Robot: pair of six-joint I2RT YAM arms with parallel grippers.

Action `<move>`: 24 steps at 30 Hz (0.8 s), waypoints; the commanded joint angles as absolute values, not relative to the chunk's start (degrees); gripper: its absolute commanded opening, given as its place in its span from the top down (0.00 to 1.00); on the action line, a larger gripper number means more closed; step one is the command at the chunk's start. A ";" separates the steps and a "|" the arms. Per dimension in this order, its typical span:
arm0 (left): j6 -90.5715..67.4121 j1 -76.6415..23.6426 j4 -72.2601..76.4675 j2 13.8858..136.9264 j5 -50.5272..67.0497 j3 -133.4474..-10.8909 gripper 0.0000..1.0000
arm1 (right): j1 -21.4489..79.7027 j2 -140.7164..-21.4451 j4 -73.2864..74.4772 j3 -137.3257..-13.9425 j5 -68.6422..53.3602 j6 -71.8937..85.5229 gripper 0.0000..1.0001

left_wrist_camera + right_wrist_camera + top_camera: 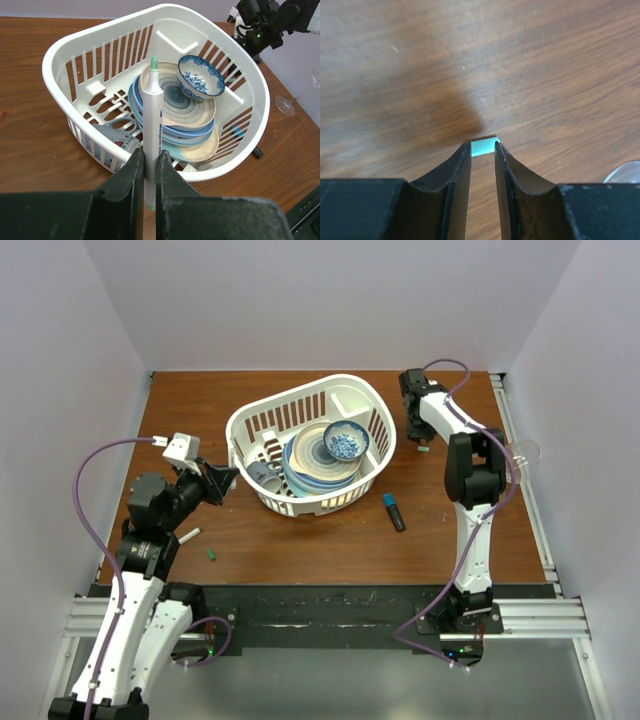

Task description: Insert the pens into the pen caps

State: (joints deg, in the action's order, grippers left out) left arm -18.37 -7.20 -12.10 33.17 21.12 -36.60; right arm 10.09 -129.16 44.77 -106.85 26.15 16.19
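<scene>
My left gripper [150,161] is closed on a white pen [151,120], gripping the barrel near its lower end. The pen stands upright between my fingers, green tip uppermost, in front of the near wall of the white basket [65,55], which holds stacked plates and a blue patterned bowl [200,77]. My right gripper [483,156] is at the far right of the table [330,540], pointing down at the wood. Its jaws are drawn in narrow over a light green pen cap [485,146], which lies on the table just below the fingertips. A black marker [394,511] with a blue end lies on the table just beside the basket's near right corner. A second white pen [188,535] and a dark green cap [212,554] lie near my left arm, apart from each other.
</scene>
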 commanded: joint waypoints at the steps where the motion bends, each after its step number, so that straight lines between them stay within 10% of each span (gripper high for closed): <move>1: -17.05 -7.38 -11.07 32.52 20.57 -37.88 1.00 | 9.84 -127.79 43.24 -105.21 28.30 15.47 0.71; 24: -17.23 -7.47 -10.99 32.26 21.01 -37.79 1.00 | 9.67 -123.48 43.59 -99.05 27.07 15.29 0.67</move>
State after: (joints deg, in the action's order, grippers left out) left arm -18.37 -7.20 -12.12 32.38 20.99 -36.60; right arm 10.02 -125.95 44.53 -98.56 27.07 15.49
